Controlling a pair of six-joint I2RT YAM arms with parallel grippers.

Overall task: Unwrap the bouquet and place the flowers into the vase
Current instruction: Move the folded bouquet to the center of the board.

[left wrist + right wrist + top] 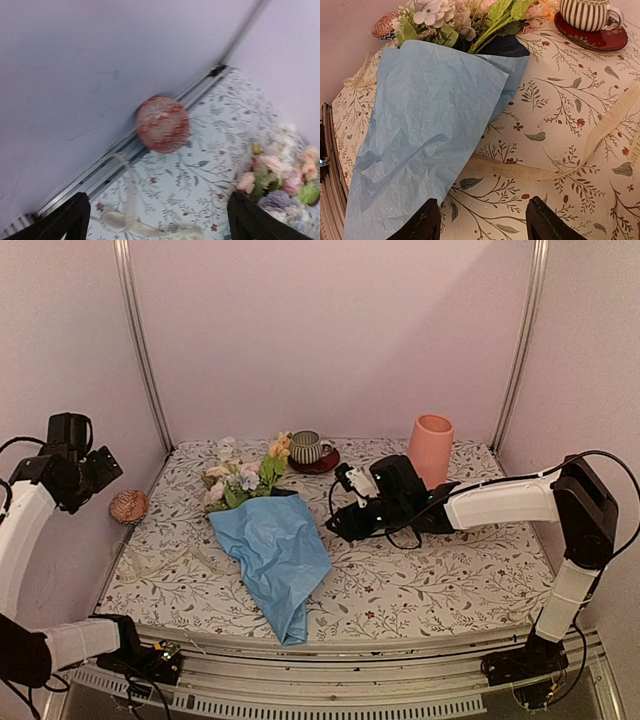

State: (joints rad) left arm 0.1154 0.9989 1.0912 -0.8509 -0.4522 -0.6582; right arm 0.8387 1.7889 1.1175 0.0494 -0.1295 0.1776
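Observation:
The bouquet lies on the flowered tablecloth, its crinkled blue paper still round the stems. The pastel flowers stick out at its far end. A cream ribbon lies loose on the cloth. The salmon-pink vase stands upright at the back right. My right gripper hovers low just right of the paper, open, with only cloth between its fingers. My left gripper hangs high at the left wall, open and holding nothing.
A striped cup on a red saucer stands behind the flowers. A red-patterned ball rests at the table's left edge by the rail. Walls close in the table on three sides.

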